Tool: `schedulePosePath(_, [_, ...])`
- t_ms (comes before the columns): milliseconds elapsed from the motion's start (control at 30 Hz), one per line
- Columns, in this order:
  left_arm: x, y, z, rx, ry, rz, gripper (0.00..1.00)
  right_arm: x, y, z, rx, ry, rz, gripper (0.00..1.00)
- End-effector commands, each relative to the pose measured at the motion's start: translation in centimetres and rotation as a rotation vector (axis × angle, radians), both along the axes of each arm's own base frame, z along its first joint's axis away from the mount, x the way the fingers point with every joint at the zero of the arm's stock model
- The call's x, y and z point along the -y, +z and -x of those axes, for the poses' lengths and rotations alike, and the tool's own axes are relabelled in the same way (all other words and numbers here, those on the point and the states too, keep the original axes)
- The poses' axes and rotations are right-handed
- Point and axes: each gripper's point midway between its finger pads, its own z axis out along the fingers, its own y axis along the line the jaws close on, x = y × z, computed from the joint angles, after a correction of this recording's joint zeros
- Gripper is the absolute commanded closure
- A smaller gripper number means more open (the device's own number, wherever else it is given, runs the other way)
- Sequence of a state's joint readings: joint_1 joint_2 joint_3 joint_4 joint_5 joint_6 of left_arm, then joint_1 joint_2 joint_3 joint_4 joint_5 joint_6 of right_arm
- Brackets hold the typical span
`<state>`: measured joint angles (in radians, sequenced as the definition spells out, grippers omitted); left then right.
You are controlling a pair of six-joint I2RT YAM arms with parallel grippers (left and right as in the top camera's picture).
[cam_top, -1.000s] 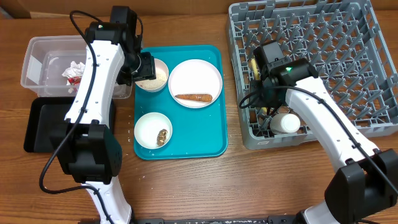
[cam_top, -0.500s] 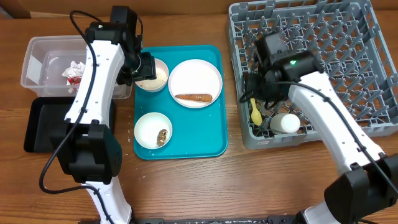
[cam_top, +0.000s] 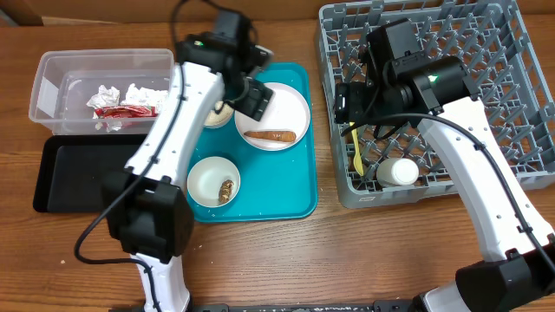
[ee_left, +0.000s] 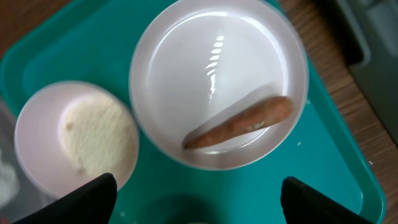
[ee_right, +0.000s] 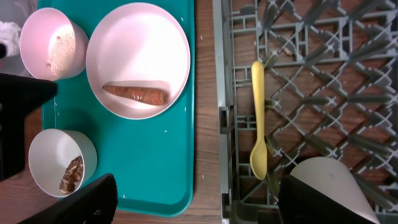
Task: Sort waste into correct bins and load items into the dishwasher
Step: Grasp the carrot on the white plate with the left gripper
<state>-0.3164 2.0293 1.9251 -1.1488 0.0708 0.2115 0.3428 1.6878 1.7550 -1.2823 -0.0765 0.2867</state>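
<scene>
Both spread wide, empty; your L gripper (ee_left: 199,200) over carrot stick (ee_left: 239,122) on plate (ee_left: 186,68); R gripper (ee_right: 193,199) near yellow spoon (ee_right: 258,118) lying in dish rack (ee_right: 323,62).

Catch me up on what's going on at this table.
Two robot arms are clearing a meal. The left gripper hangs open over the plate holding the carrot stick on the teal tray. The right gripper is open above the grey rack, where the yellow spoon and a white cup lie. The clear tub holds crumpled paper and a wrapper. The rice bowl and the bowl with the brown lump wait on the tray.
</scene>
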Motion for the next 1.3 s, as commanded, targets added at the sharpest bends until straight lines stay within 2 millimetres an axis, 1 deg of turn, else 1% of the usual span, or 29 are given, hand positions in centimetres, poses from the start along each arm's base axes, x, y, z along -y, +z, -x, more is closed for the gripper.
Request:
schedulePosePath(0, [2.9,-1.5,0.2,0.025,-0.286,-0.062,0.14,0.6,1.0,0.0,0.03,-0.007,0.029,0.12])
schedulePosePath(100, [4.0,-4.1,0.7,-0.014,-0.418,-0.1,0.14,1.4,0.7,0.3,0.019,-0.022,0.071,0.11])
schedulePosePath(167, [4.2,-5.9,0.8,-0.045,-0.473,-0.118,0.14,1.6,0.6,0.4,0.016,-0.025,0.083,0.1])
schedulePosePath(267, [4.2,-8.3,1.0,-0.092,-0.501,-0.132,0.15,1.7,0.6,0.5,0.012,-0.025,0.084,0.1])
schedulePosePath(400, [4.3,-10.8,0.9,-0.133,-0.502,-0.138,0.16,1.7,0.6,0.5,0.011,-0.025,0.084,0.08])
schedulePosePath(533, [4.3,-11.7,1.0,-0.15,-0.503,-0.14,0.16,1.7,0.6,0.5,0.012,-0.025,0.084,0.05])
schedulePosePath(733, [4.5,-13.0,1.0,-0.164,-0.506,-0.127,0.17,1.9,0.6,0.4,0.016,-0.031,0.097,0.05])
schedulePosePath(933, [4.7,-13.8,1.2,-0.181,-0.505,-0.119,0.2,1.9,0.6,0.4,0.016,-0.031,0.097,0.05])
schedulePosePath(1000, [4.7,-13.9,1.1,-0.177,-0.504,-0.119,0.24,1.9,0.6,0.4,0.015,-0.031,0.097,0.05])
schedulePosePath(1067, [4.8,-13.9,0.7,-0.163,-0.49,-0.118,0.35,1.9,0.6,0.5,0.013,-0.031,0.097,0.05])
schedulePosePath(1133, [4.9,-13.9,0.4,-0.152,-0.473,-0.112,0.43,1.9,0.6,0.5,0.011,-0.03,0.098,0.05])
schedulePosePath(1233, [5.1,-13.8,0.0,-0.139,-0.454,-0.106,0.6,2.0,0.5,0.6,0.008,-0.03,0.099,0.05])
schedulePosePath(1267, [5.1,-13.8,0.0,-0.139,-0.45,-0.102,0.64,2.0,0.5,0.6,0.007,-0.03,0.1,0.04])
